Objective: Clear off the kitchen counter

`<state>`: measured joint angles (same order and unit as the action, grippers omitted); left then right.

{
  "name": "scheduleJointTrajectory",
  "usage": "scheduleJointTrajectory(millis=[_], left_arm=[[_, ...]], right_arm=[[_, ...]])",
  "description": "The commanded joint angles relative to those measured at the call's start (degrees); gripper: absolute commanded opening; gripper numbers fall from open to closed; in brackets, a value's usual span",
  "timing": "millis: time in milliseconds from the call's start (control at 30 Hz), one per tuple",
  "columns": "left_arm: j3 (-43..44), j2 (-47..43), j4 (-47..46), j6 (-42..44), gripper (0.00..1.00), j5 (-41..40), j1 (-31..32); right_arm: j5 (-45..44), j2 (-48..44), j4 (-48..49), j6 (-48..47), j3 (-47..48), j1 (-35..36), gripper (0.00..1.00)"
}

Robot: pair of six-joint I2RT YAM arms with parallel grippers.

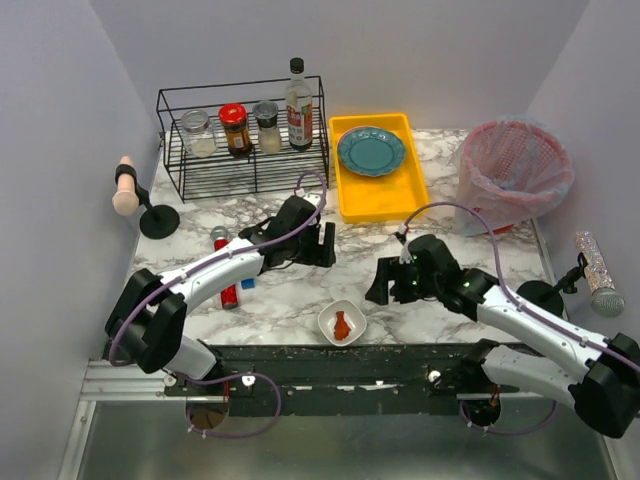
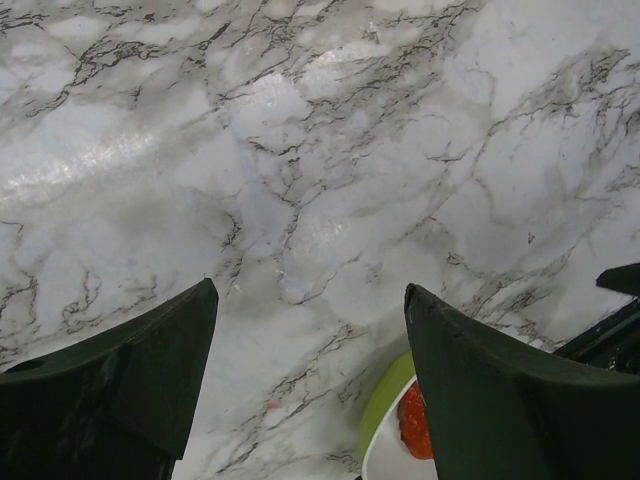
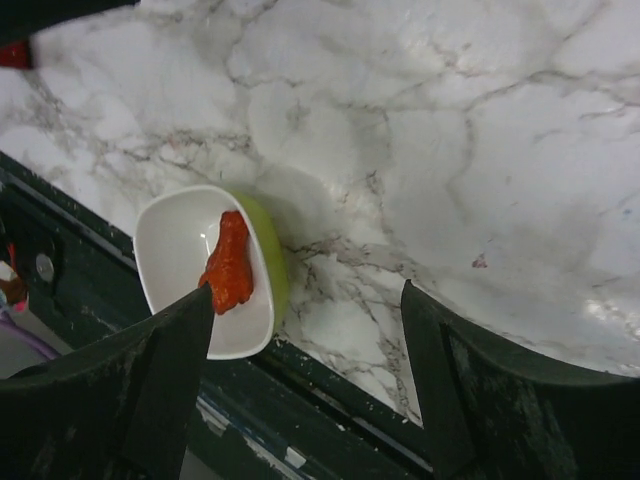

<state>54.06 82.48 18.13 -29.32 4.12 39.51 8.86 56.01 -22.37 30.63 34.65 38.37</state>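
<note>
- Left claw (image 2: 310, 290): fingers wide apart, nothing between them, over bare counter (image 2: 300, 140).
- Right claw (image 3: 305, 290): fingers apart, empty, above the counter's near edge.
- Bowl (image 3: 175, 245) at the counter's 6 o'clock holds a red scrap (image 3: 230, 265), perhaps food.
- Tray (image 1: 365, 197) with plate (image 1: 371, 150) at 12 o'clock.

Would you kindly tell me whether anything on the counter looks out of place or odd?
A small bowl holding an orange-red scrap sits right at the front edge of the kitchen counter, easy to knock off. A red bottle sits loose beside the left arm, away from the rack.
</note>
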Motion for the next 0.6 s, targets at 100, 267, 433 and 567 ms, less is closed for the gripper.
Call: scheduleJointTrajectory(millis=[100, 267, 433, 567], left_arm=[[2.2, 1.4, -1.0, -0.7, 0.86, -0.3, 0.2], [1.9, 1.6, -1.0, -0.7, 0.86, -0.6, 0.1], [1.7, 1.3, -0.8, -1.0, 0.86, -1.0, 0.2], [1.5, 1.3, -1.2, -1.4, 0.86, -0.7, 0.1]], right_arm=[[-0.3, 6.2, 3.7, 3.5, -1.5, 7.5, 0.80], [-0.3, 11.0, 7.9, 4.3, -1.9, 9.5, 0.70], [-1.7, 14.5, 10.8, 4.1, -1.8, 10.0, 0.59], [-0.2, 17.5, 12.6, 3.8, -1.2, 10.1, 0.53]])
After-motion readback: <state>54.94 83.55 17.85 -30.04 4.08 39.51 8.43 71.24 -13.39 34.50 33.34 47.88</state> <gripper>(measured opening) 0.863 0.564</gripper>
